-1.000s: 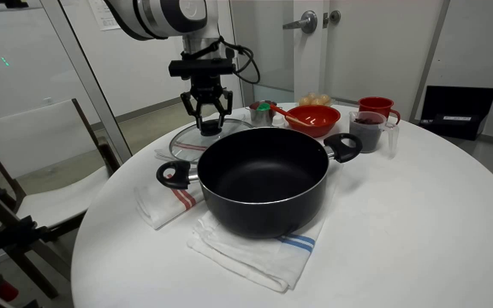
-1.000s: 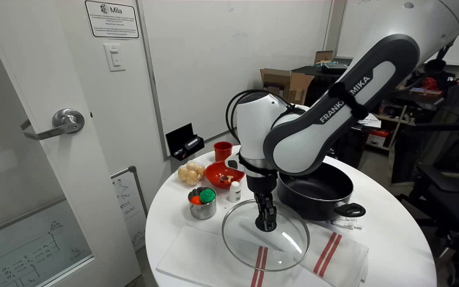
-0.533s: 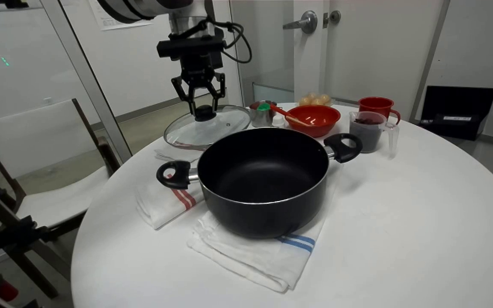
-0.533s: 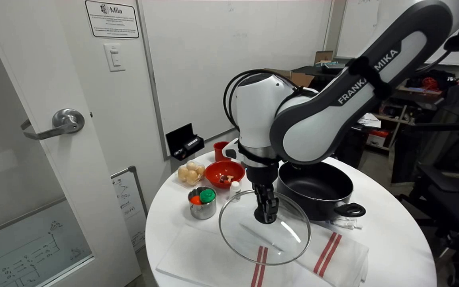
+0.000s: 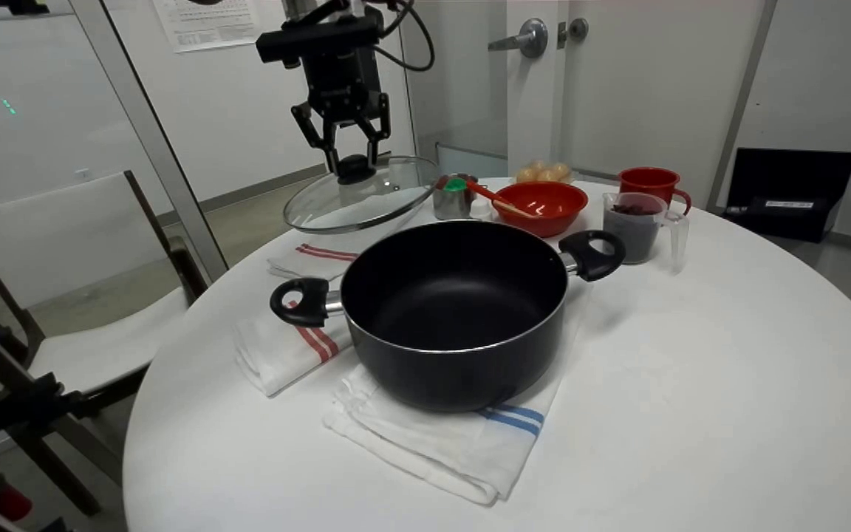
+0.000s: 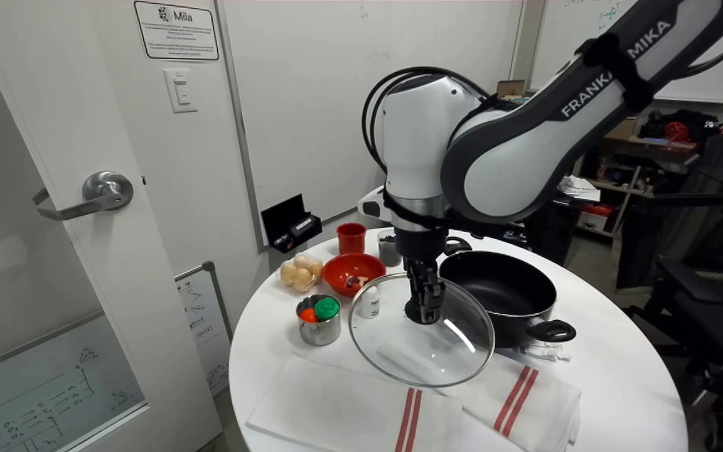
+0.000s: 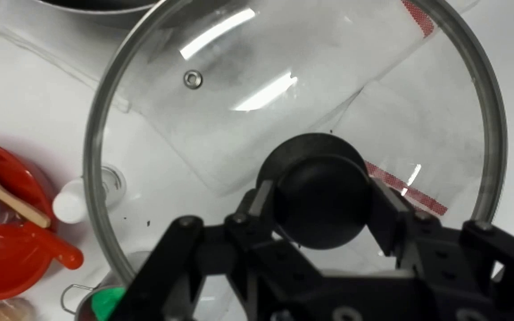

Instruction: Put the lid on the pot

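Lid risen; rim tilted, gap above towel.

Three towels lie under or near one pot; near it, one lid, bowl, mug, jug, bottle and metal cup.

white arm, dark grey bands, "FRANK" and "MIKA" lettering, looped black cables, black jointed jaws

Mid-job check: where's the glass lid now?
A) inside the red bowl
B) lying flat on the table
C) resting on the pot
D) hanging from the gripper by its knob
D, since the gripper is closed on the knob and the lid hangs above the table.
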Available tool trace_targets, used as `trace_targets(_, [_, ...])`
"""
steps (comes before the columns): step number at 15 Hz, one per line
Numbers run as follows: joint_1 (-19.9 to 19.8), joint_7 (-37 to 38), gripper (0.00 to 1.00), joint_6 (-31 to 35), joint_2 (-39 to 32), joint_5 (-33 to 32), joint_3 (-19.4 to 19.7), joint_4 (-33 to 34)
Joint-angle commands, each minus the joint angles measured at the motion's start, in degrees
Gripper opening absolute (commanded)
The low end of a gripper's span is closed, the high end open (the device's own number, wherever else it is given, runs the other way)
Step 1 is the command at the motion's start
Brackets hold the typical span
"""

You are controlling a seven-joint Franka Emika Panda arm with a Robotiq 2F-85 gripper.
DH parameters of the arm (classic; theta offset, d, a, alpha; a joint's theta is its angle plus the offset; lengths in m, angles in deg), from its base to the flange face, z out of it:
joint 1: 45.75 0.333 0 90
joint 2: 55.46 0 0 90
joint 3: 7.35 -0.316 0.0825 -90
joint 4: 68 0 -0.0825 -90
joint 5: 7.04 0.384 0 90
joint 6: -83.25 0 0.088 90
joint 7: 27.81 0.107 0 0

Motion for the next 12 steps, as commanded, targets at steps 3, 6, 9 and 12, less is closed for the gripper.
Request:
trace_targets(3, [-2.78, 2.39, 0.26, 0.64, 5.33, 0.98, 1.58, -4.63])
trace_targets(6, [-4.71, 3.01, 0.26, 0.76, 6.02, 2.09, 2.03, -5.85])
trace_targets(9, [-6.86, 3.4, 0.26, 0.77, 6.19, 3.68, 2.45, -7.0])
trace_targets(12, [-9.27, 3.52, 0.26, 0.92, 6.33, 6.05, 2.79, -7.99])
